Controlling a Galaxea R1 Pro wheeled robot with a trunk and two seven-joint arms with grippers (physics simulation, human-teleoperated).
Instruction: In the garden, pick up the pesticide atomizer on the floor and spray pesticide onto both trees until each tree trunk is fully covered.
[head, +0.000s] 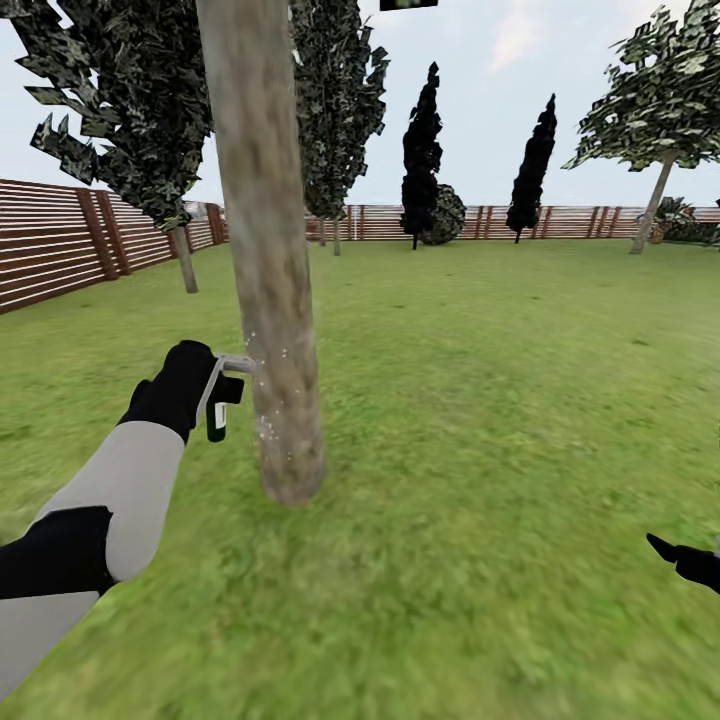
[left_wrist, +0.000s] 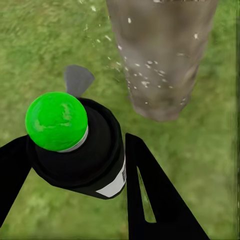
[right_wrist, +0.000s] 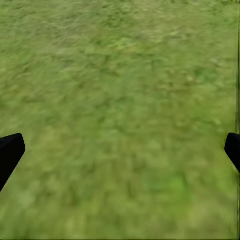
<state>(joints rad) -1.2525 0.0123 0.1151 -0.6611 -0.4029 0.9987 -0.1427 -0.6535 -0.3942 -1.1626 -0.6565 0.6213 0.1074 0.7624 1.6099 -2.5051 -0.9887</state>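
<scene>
A thick grey-brown tree trunk (head: 270, 250) rises from the lawn just ahead, left of centre. My left gripper (head: 215, 395) is shut on the pesticide atomizer (head: 222, 400), a black bottle with a grey nozzle held right beside the trunk's lower part. White droplets speckle the bark there. In the left wrist view the atomizer (left_wrist: 80, 145) shows a bright green cap between my black fingers (left_wrist: 155, 200), with the speckled tree trunk (left_wrist: 160, 55) close beyond it. My right gripper (head: 690, 560) hangs low at the right edge; its fingertips (right_wrist: 10, 152) stand wide apart over bare grass, open.
A second leafy tree (head: 655, 200) with a slanted trunk stands far right near the brown slat fence (head: 60, 240). Dark narrow cypress-like trees (head: 422, 150) and a shrub line the back fence. Open lawn (head: 500, 400) spreads to the right of the trunk.
</scene>
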